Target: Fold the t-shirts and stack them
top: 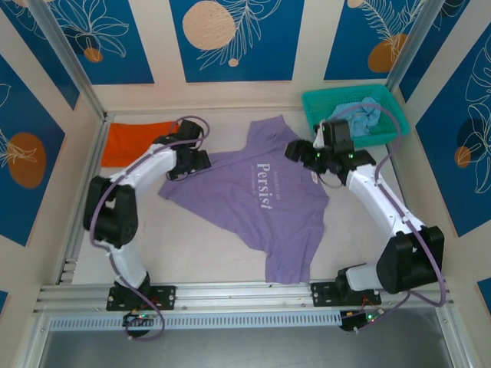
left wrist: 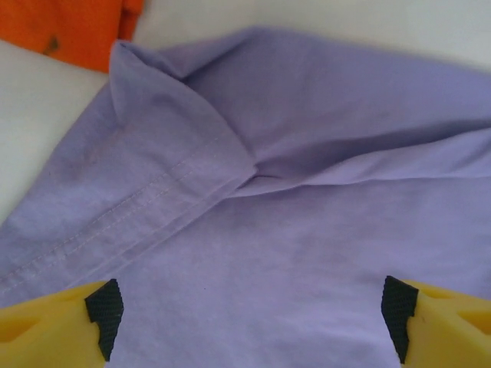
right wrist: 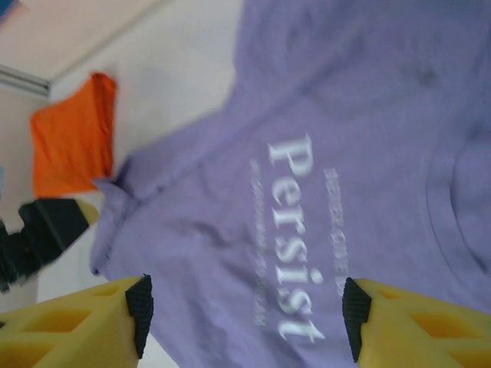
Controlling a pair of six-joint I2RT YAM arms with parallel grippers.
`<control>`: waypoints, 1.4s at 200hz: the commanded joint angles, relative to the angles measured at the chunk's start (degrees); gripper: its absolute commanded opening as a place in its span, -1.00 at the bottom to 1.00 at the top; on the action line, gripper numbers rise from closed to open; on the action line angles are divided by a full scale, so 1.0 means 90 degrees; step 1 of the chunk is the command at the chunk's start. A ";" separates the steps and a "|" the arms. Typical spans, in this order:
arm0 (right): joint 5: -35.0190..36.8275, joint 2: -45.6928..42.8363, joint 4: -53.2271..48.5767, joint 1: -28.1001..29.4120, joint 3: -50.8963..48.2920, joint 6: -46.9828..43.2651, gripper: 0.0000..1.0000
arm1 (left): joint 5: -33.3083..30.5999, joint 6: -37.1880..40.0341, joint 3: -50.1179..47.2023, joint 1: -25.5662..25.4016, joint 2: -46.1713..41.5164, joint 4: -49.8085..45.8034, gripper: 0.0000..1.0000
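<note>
While the lavender t-shirt [top: 268, 207] lies spread across the middle of the table [top: 207, 253], white lettering up, the left gripper [left wrist: 249, 314] hangs over its sleeve at about ten o'clock, jaws spread wide and gripping nothing. The right gripper [right wrist: 244, 310] hovers over the shirt's edge at two o'clock, likewise released. The orange t-shirt [top: 136, 142] lies flat farther out at ten o'clock, near the sleeve. At one o'clock the pale blue t-shirt [top: 362, 119] sits crumpled in a teal basket [top: 316, 101].

Bright, even overhead light; soft shadows along the purple t-shirt [left wrist: 322, 261] folds; top view sharp, right wrist view blurred throughout.
</note>
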 commanded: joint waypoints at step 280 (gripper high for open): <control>-0.0205 0.0943 0.0779 -0.0666 -0.1841 0.0469 0.13 | -0.0763 0.0578 0.1476 0.0201 0.1635 -0.0669 -1.00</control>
